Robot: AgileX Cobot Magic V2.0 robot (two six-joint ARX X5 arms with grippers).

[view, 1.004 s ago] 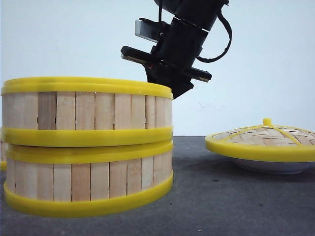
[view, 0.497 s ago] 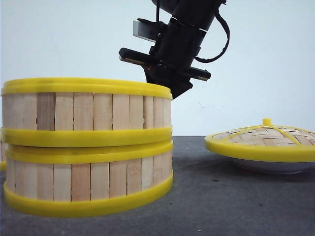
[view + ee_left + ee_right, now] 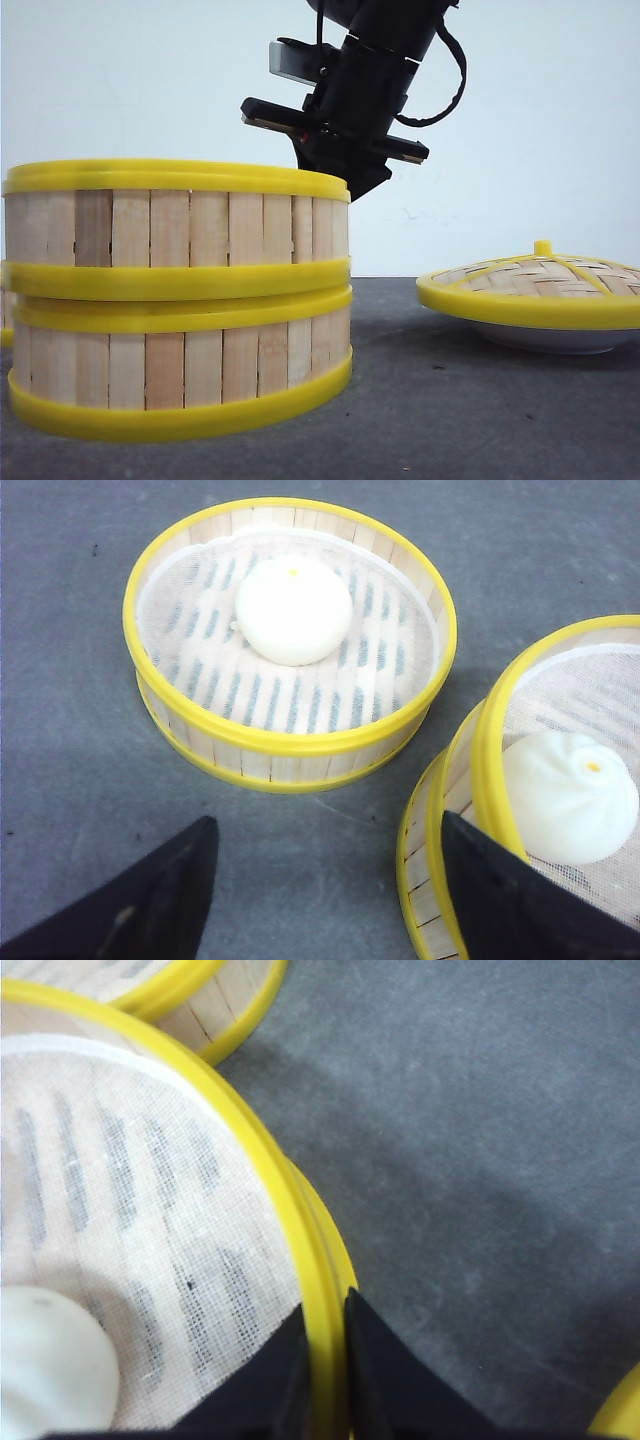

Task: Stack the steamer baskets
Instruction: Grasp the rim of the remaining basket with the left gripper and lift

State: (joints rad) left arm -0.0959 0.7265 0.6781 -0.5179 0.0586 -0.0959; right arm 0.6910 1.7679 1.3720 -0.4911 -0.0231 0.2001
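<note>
I see the grey table running under everything. On it, at my left in the front view, two steamer baskets make a stack: the upper basket sits on the lower basket, slightly offset, its top rim nipped by my right gripper, whose two dark fingers are narrowed onto that yellow rim, one inside the wall and one outside. The right arm comes down black behind the stack. A third basket stands on the table apart from the stack, just beside it in the left wrist view, lined with white cloth. My left gripper hangs above the table with its fingers spread wide, holding nothing, one finger close by the stack's wall. At the far right a woven lid rests on a white plate. A white bun lies in the third basket and another bun in the upper basket
</note>
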